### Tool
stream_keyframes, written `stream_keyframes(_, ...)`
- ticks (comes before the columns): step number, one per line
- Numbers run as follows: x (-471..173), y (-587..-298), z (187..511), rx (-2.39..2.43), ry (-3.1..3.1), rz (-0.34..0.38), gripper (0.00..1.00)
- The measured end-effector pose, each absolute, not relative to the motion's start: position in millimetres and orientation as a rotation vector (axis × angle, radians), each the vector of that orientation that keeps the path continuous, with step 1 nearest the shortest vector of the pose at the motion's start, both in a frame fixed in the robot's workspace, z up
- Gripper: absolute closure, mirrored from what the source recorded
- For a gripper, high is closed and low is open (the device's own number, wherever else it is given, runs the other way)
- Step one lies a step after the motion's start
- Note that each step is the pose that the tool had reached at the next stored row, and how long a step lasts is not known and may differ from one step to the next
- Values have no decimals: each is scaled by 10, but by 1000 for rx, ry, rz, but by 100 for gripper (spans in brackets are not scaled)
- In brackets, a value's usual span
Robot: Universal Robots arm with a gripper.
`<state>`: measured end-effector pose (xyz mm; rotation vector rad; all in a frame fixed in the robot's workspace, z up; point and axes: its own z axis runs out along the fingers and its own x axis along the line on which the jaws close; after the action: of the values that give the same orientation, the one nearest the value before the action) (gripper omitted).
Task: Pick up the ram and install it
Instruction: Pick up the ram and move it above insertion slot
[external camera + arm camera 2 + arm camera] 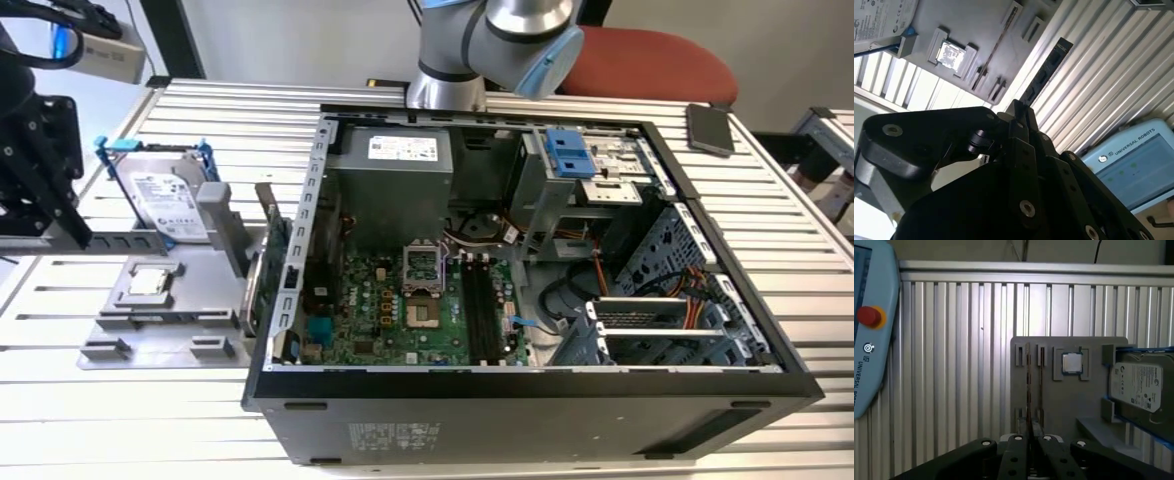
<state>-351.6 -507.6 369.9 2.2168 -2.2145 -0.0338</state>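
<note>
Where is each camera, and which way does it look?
Exterior view: off the arm, above, looking down into the computer case; the arm shows.
First wrist view: on the wrist, looking past the gripper at the gray holder.
Second wrist view: on the wrist, looking along the gripper holding the ram.
Wrist views share the processor chip.

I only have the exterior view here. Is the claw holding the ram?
Observer: Yes. In the second wrist view the claw is shut on the ram, which juts out beyond it.
Operator: Is it off the tray?
Observer: It looks so: its free end shows over the ribbed table, beside the grey tray.
Operator: Anything nearby?
Observer: In the first wrist view a pale blue pendant with a red button lies on that table.
</note>
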Motion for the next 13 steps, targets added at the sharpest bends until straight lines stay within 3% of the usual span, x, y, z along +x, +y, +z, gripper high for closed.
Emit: stream_keyframes(13,-3516,-5076,3993,2217,-2215,-34,100)
